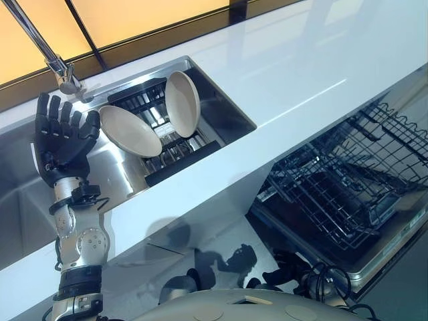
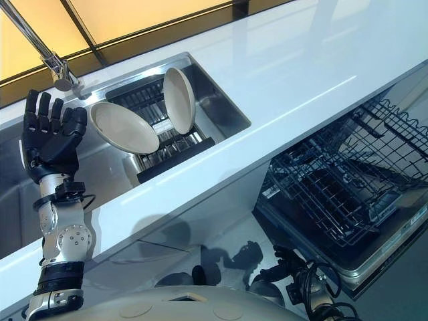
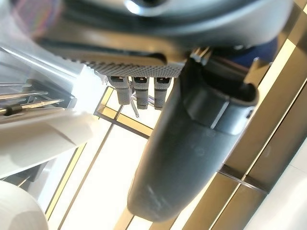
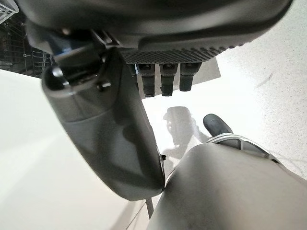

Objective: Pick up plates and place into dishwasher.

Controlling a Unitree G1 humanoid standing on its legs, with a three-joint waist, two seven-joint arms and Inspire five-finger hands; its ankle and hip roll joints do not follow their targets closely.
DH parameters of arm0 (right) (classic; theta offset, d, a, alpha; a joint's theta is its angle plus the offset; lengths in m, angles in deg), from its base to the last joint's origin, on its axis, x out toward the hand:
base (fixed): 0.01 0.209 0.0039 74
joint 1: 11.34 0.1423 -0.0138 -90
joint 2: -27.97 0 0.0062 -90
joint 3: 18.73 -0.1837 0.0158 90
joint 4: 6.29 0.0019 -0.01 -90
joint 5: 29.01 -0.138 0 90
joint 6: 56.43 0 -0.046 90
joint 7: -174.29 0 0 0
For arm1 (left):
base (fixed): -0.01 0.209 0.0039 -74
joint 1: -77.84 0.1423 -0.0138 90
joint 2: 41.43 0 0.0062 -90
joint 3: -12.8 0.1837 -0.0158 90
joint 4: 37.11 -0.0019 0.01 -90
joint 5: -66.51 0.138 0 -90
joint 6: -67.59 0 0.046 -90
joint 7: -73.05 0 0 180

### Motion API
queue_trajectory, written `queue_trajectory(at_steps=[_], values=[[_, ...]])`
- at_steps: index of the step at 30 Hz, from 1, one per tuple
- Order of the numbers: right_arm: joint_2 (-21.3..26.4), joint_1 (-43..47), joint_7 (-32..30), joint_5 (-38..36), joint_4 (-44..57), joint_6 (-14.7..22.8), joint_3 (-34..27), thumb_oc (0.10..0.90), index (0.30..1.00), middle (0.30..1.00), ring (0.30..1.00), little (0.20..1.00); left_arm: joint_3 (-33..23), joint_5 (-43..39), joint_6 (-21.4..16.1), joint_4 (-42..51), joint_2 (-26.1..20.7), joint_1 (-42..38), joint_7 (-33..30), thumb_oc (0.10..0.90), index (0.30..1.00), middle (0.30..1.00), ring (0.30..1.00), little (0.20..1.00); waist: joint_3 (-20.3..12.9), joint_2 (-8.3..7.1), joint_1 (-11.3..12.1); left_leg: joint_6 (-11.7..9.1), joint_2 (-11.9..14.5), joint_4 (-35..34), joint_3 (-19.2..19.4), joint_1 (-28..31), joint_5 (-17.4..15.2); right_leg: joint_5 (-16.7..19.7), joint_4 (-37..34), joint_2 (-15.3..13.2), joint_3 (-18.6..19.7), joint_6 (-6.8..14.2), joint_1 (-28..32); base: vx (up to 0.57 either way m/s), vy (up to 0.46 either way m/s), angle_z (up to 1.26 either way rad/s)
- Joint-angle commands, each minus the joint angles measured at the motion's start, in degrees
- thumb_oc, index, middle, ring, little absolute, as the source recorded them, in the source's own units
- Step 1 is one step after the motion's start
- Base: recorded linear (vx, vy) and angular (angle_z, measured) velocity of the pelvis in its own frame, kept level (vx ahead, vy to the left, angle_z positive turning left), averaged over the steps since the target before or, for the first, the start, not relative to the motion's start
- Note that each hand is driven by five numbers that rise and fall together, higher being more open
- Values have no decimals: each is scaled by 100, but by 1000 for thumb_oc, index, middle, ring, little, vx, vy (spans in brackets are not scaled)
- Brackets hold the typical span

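In the sink (image 1: 221, 110), two cream plates lean on a black rack (image 1: 175, 155): one plate (image 1: 130, 131) tilted, the other plate (image 1: 182, 103) nearly upright behind it. The left hand (image 1: 62, 137) hovers just beside the tilted one, fingers spread, holding nothing. The dishwasher basket (image 1: 348, 187) stands pulled out. The right hand (image 4: 144, 76) hangs low, fingers relaxed.

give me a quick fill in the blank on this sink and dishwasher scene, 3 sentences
1. The number of plates standing on the black rack in the sink is ____.
2. The left hand, raised beside the nearer plate, holds ____.
3. The dishwasher rack under the counter is pulled out and holds ____ plates.

Missing words: two; nothing; no
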Motion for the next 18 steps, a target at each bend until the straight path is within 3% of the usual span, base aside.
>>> queue_trajectory(at_steps=[1, 18], values=[[-20, -7, -30, -194, 163, 10, 182, 800, 900, 900, 900, 900, -153, 146, -485, 676, -233, -1, 9, 800, 900, 900, 900, 900, -234, -130, -61, 57, -384, 306, 7, -286, -546, -112, 158, -149, -88, 267, -177, 0, 0, 0], [-34, -66, 43, -124, 392, -149, 202, 800, 900, 900, 900, 900, -248, 296, -432, 754, -216, 17, -143, 800, 900, 900, 900, 900, -253, -156, -32, 48, -376, 259, -6, -250, -524, -91, 159, -144, -151, 289, -158, 0, 0, 0]])
